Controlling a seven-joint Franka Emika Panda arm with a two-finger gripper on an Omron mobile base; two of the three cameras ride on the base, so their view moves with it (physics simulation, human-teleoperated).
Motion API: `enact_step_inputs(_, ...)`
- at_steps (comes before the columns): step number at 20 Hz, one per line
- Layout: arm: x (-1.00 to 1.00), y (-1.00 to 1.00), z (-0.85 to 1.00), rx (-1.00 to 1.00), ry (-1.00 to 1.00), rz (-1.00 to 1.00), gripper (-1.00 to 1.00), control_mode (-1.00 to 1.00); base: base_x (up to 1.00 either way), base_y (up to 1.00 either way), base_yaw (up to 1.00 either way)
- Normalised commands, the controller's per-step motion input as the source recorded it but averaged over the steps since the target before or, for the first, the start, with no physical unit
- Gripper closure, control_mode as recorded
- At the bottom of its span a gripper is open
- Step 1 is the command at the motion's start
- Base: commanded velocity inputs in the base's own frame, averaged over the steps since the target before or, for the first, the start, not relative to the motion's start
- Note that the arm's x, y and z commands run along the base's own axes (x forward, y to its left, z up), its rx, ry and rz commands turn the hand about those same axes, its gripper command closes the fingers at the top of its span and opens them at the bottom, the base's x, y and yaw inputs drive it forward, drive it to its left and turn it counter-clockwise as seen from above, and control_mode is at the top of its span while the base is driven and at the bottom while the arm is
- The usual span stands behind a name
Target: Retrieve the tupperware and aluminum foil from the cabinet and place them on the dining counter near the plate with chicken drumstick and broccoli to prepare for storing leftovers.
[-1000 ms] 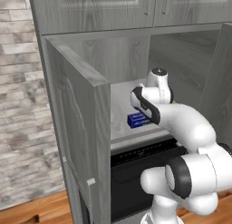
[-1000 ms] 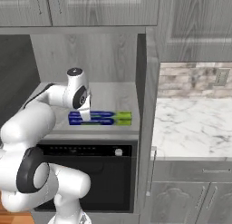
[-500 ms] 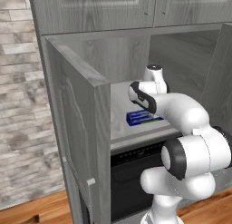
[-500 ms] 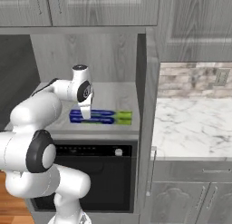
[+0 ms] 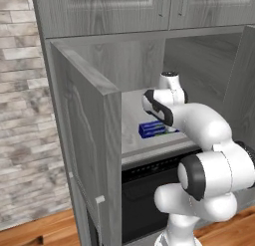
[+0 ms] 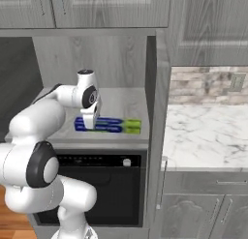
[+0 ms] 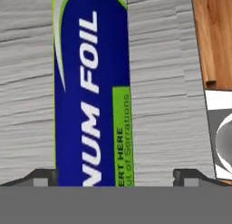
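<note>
1. Your arm has barely moved in the open cabinet over the last second: the wrist, which was already above the box, still hangs right over the blue end of the aluminum foil (image 6: 107, 125), with the gripper (image 6: 89, 123) pointing down at it.
2. In the hand view the aluminum foil box (image 7: 90, 96) runs lengthwise up the middle, and the two finger tips (image 7: 43, 177) sit wide apart, one on each side of it. The gripper is spread open and has hold of nothing; from these pictures you cannot tell whether the tips touch the shelf yet.
3. What this means, as a judgement: you are lined up for the first pick. The box lies between the fingers across its narrow width, so lowering and closing looks like the sensible next move.
4. The foil lies flat on the cabinet shelf (image 6: 121, 100) above the oven (image 6: 104, 185), near the shelf's front edge, blue end toward the arm and green end toward the right wall.
5. No tupperware can be made out here, so that part of the task is not yet started.
6. Mind the edges. The open cabinet door (image 5: 87, 140) stands out on the left, the right cabinet wall (image 6: 151, 88) is just beyond the green end, and the shelf's front lip is close by the box.
7. Open room is upward and toward you: there is good height under the cabinet's top, so lift first, then draw straight out between door and wall.
8. The marble table (image 6: 203, 136) lies to the right, beyond that wall.
</note>
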Motion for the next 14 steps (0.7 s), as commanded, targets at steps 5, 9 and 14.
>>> enact_step_inputs(5, 0.0, -0.19, -0.78, 0.01, 0.0, -0.1, -1.0, -1.0, 0.0, 0.0, 0.0)
enact_step_inputs(9, 0.18, -0.16, -0.7, 0.03, 0.0, -0.05, 1.0, -1.0, 0.0, 0.0, 0.0)
enact_step_inputs(14, 0.22, 0.0, -0.46, 0.0, -0.01, -0.02, 1.0, -1.0, 0.0, 0.0, 0.0)
